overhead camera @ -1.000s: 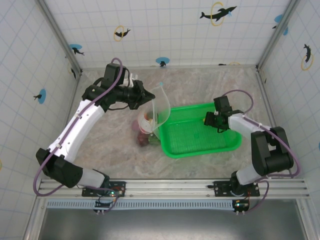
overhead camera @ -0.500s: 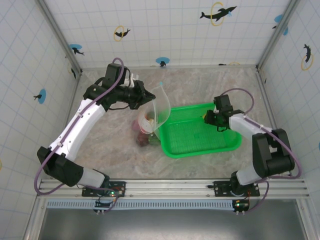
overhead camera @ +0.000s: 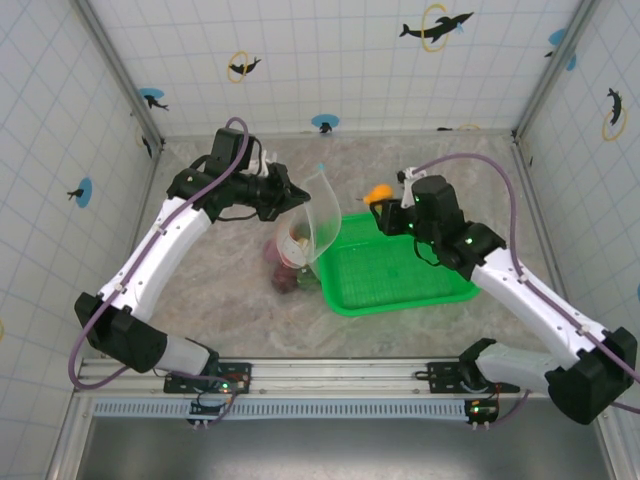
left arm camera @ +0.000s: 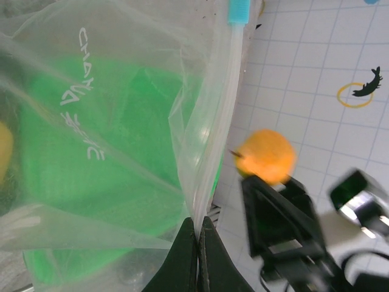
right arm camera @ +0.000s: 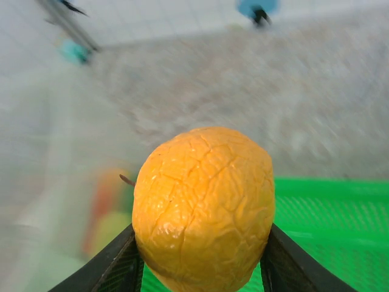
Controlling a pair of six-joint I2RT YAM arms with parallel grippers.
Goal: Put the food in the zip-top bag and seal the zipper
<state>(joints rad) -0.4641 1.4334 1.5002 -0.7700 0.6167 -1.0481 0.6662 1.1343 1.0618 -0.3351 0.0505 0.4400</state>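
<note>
One orange toy fruit (overhead camera: 378, 193) hangs clamped between the fingers of the right tool (overhead camera: 386, 199), lifted off the desk (overhead camera: 220, 270) just past the far rim of the green basket (overhead camera: 400, 270). To that tool's left stands the zip-top bag (overhead camera: 322, 215), held upright by the left tool (left arm camera: 197, 234), whose fingers are pinched tight on the bag's rim.

The coming move turns on that short sideways gap. The right arm is the nearer one and carries the fruit, and the bag lies directly leftward from it, near but not touching. In the left wrist view the zipper (left arm camera: 220, 121) runs as a straight strip from the pinched fingers out to its pale-blue end piece (left arm camera: 239, 9), with the fruit just beside the strip on the outer side. The fruit has to cross that line and drop in behind it. How wide the mouth gapes cannot be told through the crinkled film.

Several pieces of food (overhead camera: 293, 243) already sit low in the bag — orange, red and green shapes, blurred by the plastic (an exact count is not possible). The zipper is unsealed, so by the look of things the loading is well along and the closing not yet begun.
</note>
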